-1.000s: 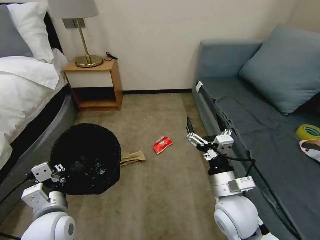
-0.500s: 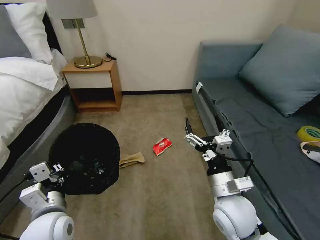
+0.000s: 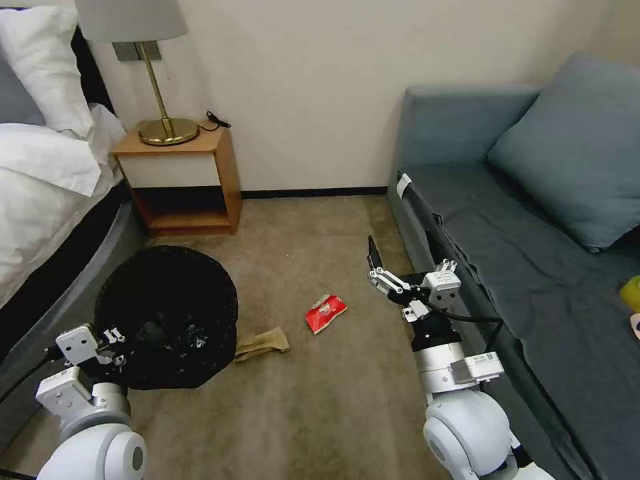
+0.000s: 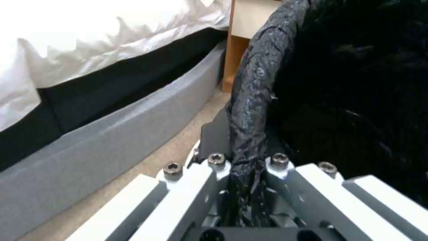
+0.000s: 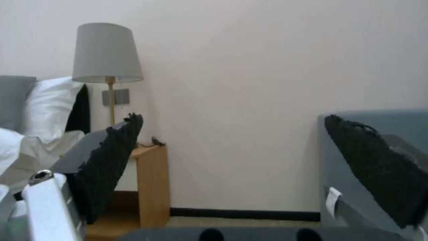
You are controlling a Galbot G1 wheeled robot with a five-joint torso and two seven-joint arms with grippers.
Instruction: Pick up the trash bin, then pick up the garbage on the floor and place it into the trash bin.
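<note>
Your left end effector (image 3: 113, 343) pinches the trash bin's (image 3: 167, 317) bag-lined rim at lower left, right end effector (image 3: 385, 279) spread mid-frame above carpet; risk: thin liner slips, dropping bin onto brown paper bag (image 3: 261, 343) beside red packet (image 3: 325, 312).

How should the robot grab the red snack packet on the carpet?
Probably from straight above. The red snack packet lies flat on the carpet, so the open right gripper could pinch across its narrow width near the middle. The left gripper is busy, shut on the trash bin rim.
</note>
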